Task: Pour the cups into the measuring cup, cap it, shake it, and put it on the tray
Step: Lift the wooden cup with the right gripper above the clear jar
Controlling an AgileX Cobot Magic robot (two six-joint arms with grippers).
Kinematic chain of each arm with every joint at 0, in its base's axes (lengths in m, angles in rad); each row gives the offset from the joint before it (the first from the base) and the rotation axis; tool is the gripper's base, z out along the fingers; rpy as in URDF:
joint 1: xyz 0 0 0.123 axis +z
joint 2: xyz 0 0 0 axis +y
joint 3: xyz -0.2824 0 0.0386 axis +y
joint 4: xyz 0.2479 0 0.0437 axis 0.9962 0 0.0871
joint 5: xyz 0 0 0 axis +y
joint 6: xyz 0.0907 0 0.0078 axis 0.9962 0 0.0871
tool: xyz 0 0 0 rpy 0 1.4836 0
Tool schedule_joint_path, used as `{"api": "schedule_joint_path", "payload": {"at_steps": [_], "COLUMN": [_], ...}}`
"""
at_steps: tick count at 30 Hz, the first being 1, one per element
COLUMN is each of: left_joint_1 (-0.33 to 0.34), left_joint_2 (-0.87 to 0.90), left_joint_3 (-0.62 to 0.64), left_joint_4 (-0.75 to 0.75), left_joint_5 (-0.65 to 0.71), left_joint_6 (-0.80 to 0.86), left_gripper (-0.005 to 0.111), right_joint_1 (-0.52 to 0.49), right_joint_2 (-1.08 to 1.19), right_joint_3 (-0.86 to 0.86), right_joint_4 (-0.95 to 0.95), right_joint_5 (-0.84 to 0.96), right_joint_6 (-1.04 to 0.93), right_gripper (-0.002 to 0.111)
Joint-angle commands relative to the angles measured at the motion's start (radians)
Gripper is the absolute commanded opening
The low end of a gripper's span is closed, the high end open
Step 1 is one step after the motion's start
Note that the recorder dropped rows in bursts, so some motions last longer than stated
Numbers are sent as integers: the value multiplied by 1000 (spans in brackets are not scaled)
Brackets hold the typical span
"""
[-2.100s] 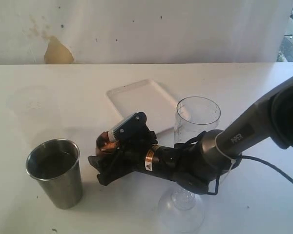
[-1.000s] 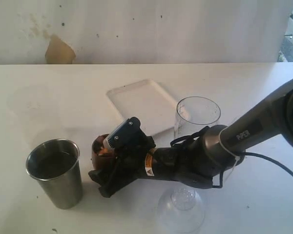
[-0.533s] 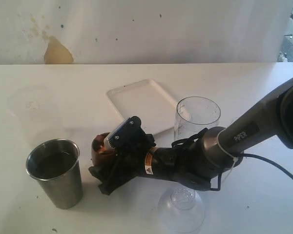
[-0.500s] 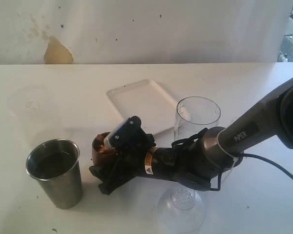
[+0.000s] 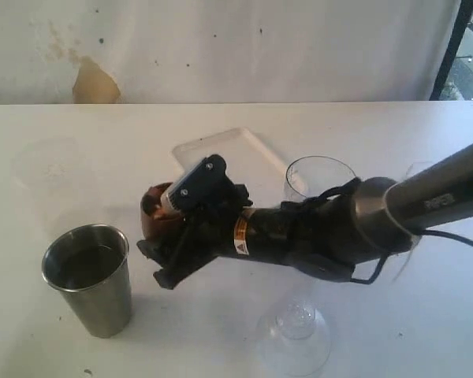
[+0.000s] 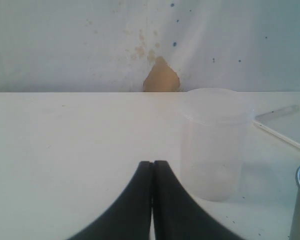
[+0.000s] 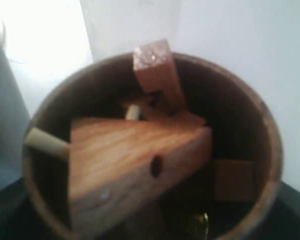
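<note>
Right gripper (image 5: pixel 164 240) pinches rounded brown wooden cup (image 5: pixel 151 216) holding loose wooden blocks (image 7: pixel 135 160); left gripper (image 6: pixel 152 165) pressed together. Risk: blocks miss or jam tall clear plastic measuring cup (image 5: pixel 329 177), right, toppling it.

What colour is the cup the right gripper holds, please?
Brown wooden cup; clearest in the right wrist view.

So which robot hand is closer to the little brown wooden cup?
Right. The right gripper grips the wooden cup itself; the left gripper is shut and off elsewhere, facing a translucent tub.
</note>
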Motion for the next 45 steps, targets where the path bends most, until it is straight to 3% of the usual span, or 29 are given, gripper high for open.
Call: {"api": "schedule_joint_path", "payload": {"at_steps": [1, 8, 15, 24, 29, 36, 45], "left_joint_1": [-2, -2, -2, -2, -2, -2, -2], "left_joint_2": [-4, -4, -4, -4, -4, -4, -4], "left_joint_3": [-5, -5, -5, -5, -5, -5, -5], "left_joint_4": [-5, -5, -5, -5, -5, -5, -5], "left_joint_5": [-15, -15, -15, -15, -15, -15, -15], "left_joint_6": [-4, -4, -4, -4, -4, -4, -4], "left_gripper": [0, 0, 0, 0, 0, 0, 0], "right_joint_1": [1, -31, -216, -402, -423, -440, -440], "right_joint_2": [-176, -456, -635, -685, -683, -683, -672], "right_joint_3": [1, -17, -16, 98, 105, 150, 187], "right_joint_4": [-21, -21, -21, -21, -22, -22, -22], "right_joint_5": [125, 399, 604, 542, 538, 590, 492], "right_joint_6": [57, 57, 2, -78, -126, -395, -523], "right_gripper": [0, 0, 0, 0, 0, 0, 0]}}
